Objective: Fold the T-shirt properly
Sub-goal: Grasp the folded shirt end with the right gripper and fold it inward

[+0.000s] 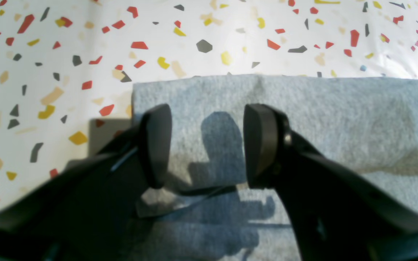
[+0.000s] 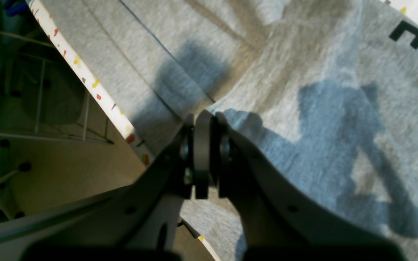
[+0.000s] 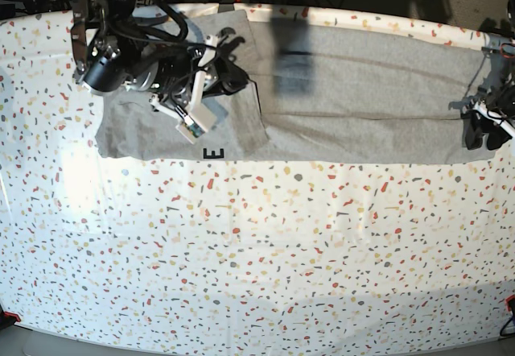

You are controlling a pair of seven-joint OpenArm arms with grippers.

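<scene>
The T-shirt [image 3: 354,102] lay as a long band across the far table [image 3: 241,251], the right gripper [image 2: 203,121] pinched shut on its cloth and the left gripper [image 1: 207,145] wide above the right end, so an uneven pull could skew the fold.

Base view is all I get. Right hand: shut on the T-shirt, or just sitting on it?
Observer: Right wrist view shows the right hand pinched shut on a raised fold of the T-shirt.
Operator: Left hand?
Observer: Left hand is open, jaws wide apart above the shirt's corner, with nothing between them.
Operator: Any print showing near the right hand?
Observer: A black letter E lies beyond the hand, near the shirt's front edge.
</scene>
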